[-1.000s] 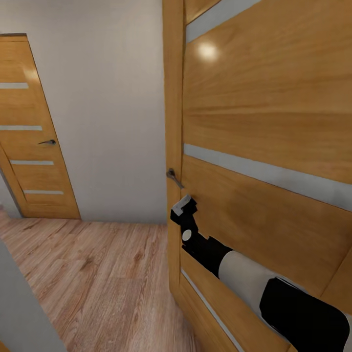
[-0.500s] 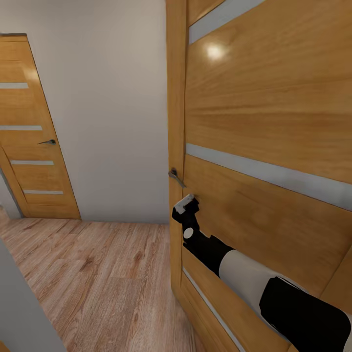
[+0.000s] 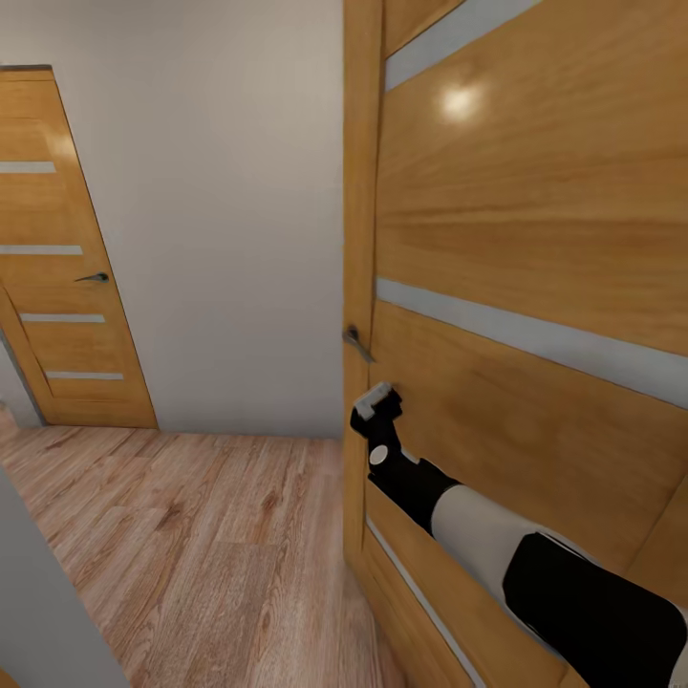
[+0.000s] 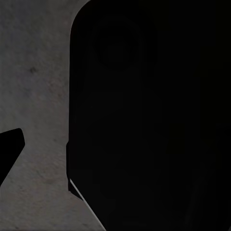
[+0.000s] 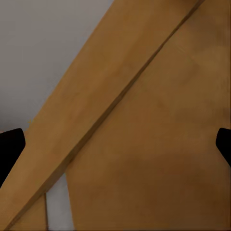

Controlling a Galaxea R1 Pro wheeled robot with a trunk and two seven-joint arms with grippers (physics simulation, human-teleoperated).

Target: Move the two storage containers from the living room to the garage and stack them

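The two storage containers are out of view. My right gripper (image 3: 376,401) rests against a tall orange wood door (image 3: 535,239), just below its metal handle (image 3: 357,344), near the door's free edge. In the right wrist view the right gripper (image 5: 115,144) is open, its black fingertips (image 5: 9,144) far apart with the door's wood (image 5: 154,159) close in front of them. In the left wrist view one black fingertip (image 4: 9,149) of my left gripper shows over a mottled grey surface (image 4: 33,72), beside a big dark rounded shape (image 4: 154,120).
A second, shut wood door (image 3: 57,258) with a handle stands at the far left in a white wall (image 3: 229,191). Light wood plank flooring (image 3: 191,535) stretches between the doors. A grey edge (image 3: 38,612) cuts in at the lower left.
The near door's edge has swung to the right, and my right gripper has moved right with it. The far door and wall have stayed put.
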